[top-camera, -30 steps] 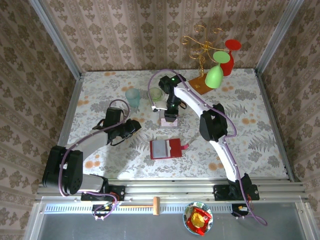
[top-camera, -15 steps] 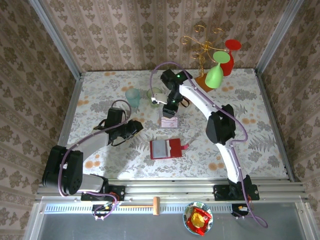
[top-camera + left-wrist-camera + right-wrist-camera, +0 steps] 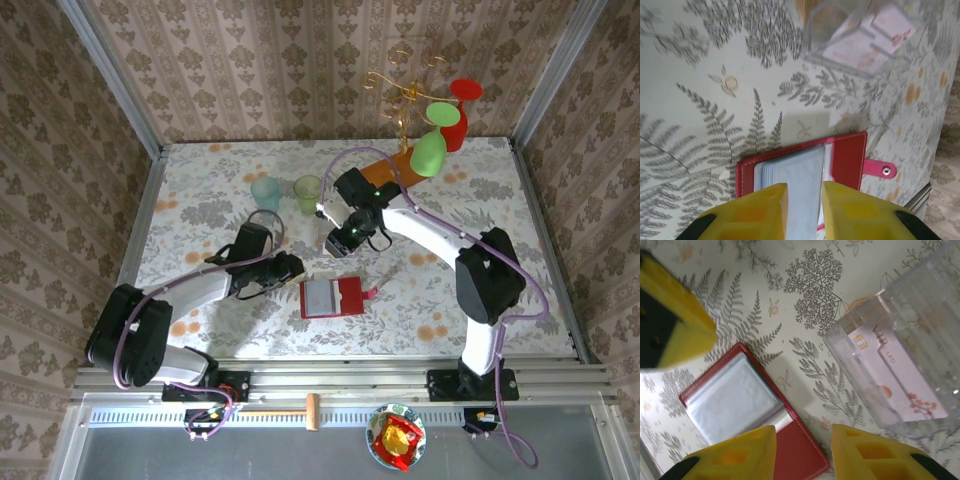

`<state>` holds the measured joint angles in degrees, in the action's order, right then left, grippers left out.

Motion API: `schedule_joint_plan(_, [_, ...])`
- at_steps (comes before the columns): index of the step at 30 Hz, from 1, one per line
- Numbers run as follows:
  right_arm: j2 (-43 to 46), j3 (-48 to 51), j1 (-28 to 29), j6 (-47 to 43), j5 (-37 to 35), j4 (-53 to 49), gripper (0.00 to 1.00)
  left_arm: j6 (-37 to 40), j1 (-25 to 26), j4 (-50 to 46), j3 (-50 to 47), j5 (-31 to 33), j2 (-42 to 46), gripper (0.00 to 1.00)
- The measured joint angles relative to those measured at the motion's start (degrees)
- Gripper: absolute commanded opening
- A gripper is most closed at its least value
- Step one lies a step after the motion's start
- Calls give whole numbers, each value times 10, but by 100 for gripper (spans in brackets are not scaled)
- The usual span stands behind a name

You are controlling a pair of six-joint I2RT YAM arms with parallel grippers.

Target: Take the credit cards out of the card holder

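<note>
Jaws gape empty on left gripper point(image 3: 805, 195) and right gripper point(image 3: 804, 440), near one card holder point(image 3: 846, 156).

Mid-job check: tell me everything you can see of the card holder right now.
The card holder is a small red bifold, leather-looking, lying open and flat on the floral tablecloth. Greyish clear plastic sleeves cover its left half in the top view; the right half is bare red. A pink-red tab with a metal snap sticks out from the right edge. I can't make out a card in the sleeves. The left gripper hovers at its left edge; contact isn't clear.
</note>
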<state>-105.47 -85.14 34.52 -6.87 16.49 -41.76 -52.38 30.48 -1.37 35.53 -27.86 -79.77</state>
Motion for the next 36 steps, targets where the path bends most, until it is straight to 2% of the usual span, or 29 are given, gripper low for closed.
schedule_joint_plan(9, [51,145,6,271,26,132,23,-17,37,5,-11,3,-33,26])
schedule_joint_plan(15, [52,214,18,397,67,183,23,-19,40,5,-11,3,-39,27])
schedule_joint_plan(21, [53,260,20,469,97,224,30,-19,40,-5,-11,11,-44,29])
schedule_joint_plan(36, [54,306,21,565,141,308,31,-19,40,-3,-11,11,-62,30])
